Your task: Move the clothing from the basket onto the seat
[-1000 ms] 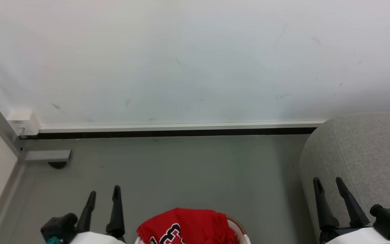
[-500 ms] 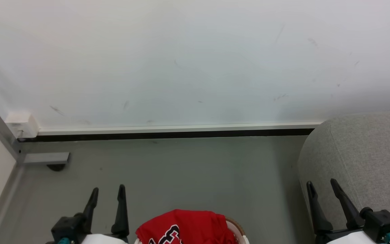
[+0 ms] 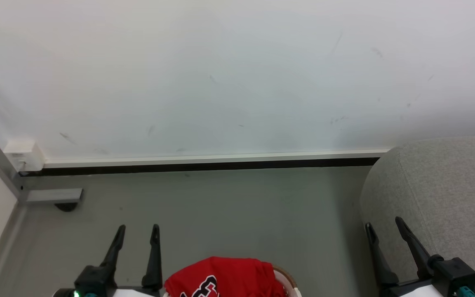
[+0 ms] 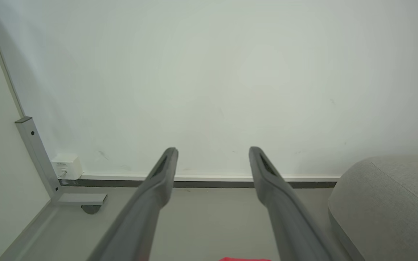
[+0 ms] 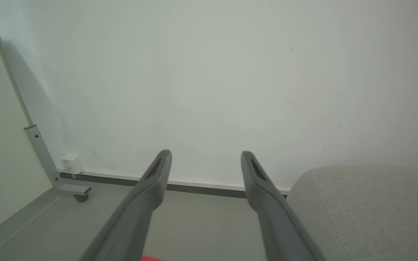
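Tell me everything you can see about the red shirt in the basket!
The red jersey is soft-looking cloth, bunched in a rumpled heap that mounds above the basket rim at the head view's bottom edge. Black-and-white block lettering shows on it, cut off by the frame. It rests in the basket; neither the left pincer nor the right pincer touches it.

The clothing point(image 3: 221, 276) lies in the basket point(image 3: 285, 276) at the near centre of the floor point(image 3: 237, 206), with the left pincer point(image 3: 138, 227) just left of it. The seat point(image 3: 439, 189) stands at the right, the right pincer point(image 3: 383, 222) at its near left edge. The wall point(image 3: 237, 74) runs along the far side.
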### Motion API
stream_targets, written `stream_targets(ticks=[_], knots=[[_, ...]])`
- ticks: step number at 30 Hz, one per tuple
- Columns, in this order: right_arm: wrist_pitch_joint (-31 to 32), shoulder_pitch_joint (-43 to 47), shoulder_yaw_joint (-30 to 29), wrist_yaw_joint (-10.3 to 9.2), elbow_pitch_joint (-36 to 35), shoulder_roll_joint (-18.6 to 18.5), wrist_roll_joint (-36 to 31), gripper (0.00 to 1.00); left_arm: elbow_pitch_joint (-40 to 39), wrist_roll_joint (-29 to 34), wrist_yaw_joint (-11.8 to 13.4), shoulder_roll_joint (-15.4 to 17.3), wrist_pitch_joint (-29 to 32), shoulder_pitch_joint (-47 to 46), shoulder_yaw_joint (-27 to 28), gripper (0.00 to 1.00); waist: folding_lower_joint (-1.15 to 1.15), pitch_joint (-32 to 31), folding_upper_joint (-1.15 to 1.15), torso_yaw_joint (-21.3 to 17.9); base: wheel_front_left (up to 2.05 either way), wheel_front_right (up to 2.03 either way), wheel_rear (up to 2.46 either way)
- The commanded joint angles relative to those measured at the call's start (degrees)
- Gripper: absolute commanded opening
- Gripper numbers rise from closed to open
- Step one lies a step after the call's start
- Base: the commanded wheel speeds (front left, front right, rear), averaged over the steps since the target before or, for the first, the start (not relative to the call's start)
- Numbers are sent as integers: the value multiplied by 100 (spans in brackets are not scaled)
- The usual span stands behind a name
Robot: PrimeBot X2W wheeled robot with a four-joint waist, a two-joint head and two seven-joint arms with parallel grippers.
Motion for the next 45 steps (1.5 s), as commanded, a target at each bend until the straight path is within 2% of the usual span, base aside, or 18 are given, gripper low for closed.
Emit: stream_targets(ticks=[1,14,34,42,45], knots=[[-49,-42,22,-9,-28,-16,-133,100,-30,145,40,10,-79,45,-10,100,0,-5,0,-6,0,0,0],[-180,-10,122,-10,-48,-24,-444,100,-61,683,106,-22,-196,90,-29,100,0,-43,0,-89,0,0,0],[-163,-111,88,-10,-98,-74,-192,100,24,484,6,-58,-187,55,42,100,0,42,0,-289,0,0,0],[-163,-227,-32,-10,-165,-137,47,100,599,79,-214,-73,-187,-226,-12,100,0,369,0,-570,0,0,0],[-163,-403,2,-10,-221,-271,146,100,926,12,-255,-74,-187,-475,-93,100,0,682,0,-723,0,0,0]])
